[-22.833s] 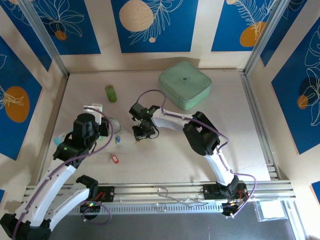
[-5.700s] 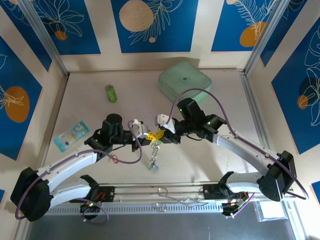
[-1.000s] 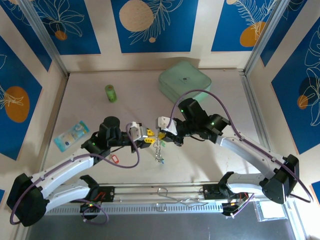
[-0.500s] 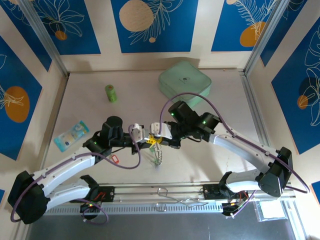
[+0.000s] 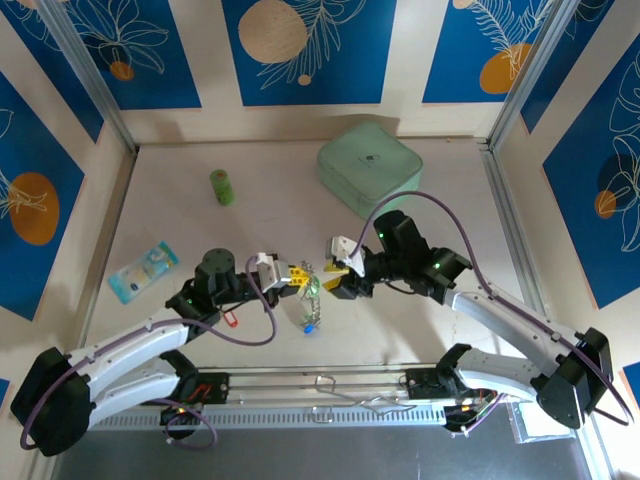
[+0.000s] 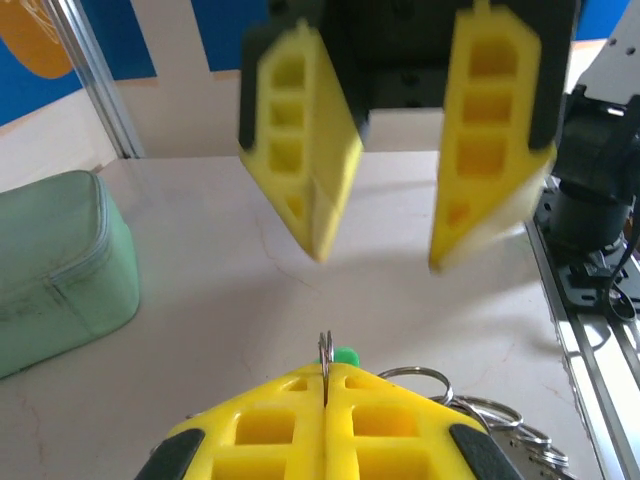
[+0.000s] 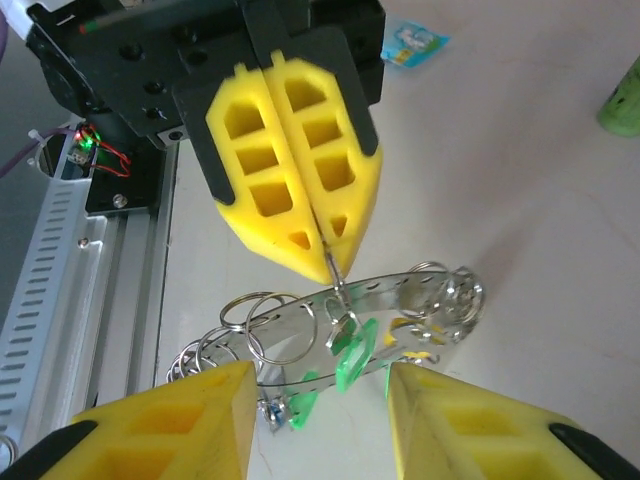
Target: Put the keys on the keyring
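well, keyring [image 7: 385,290] carries keys [image 7: 350,364]; box [image 5: 369,170] closed

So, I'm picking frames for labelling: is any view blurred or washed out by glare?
Left wrist view: the right gripper is smeared, worst at one fingertip. Right wrist view: the left gripper and keyring are crisp, the near fingers soft. Top view: sharp, even light, faint shadows, no glare.

A pale table [image 5: 450,220] walled by blue leaf-patterned panels [image 5: 300,50].
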Robot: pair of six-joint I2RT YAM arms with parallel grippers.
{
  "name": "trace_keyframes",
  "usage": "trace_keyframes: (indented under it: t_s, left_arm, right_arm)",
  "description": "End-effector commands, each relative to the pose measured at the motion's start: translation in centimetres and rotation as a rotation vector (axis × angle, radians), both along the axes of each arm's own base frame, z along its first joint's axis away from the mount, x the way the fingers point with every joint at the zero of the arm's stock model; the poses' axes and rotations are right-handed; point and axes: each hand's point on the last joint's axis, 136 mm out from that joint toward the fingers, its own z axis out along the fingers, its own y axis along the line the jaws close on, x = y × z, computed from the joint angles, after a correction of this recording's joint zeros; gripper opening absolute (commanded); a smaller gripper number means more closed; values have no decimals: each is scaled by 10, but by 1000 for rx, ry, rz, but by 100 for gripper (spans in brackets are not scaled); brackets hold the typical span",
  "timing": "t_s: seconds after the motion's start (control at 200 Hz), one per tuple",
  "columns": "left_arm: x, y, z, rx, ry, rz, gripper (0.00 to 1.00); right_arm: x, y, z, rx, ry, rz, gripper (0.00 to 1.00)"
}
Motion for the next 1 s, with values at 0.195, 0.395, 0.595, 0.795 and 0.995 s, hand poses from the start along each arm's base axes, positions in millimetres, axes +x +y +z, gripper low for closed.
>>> trace_keyframes:
  t_s: [0.195,0.395,0.595,0.795,0.995]
  left_arm:
    - [-6,-4,42,-147,-51,-33,0]
    - [-7,-5,43,-153,-46,-41,0]
    - [-12,-6,51,-187,-72,-71,0]
    - [-24,-11,63,-212,-135,-137,0]
    - [-21,-12,49,-157,-151,-115,0]
  right_arm:
    - [15,9,-14,-19,-41,-70,37]
    - [13,11,-14,-27,-53,-55,24]
    - [13,11,-19,-46,-51,-46,6]
    - [8,12,-33,-92,-16,-12,1]
    - [6,3,-10,-29,-62,-31,33]
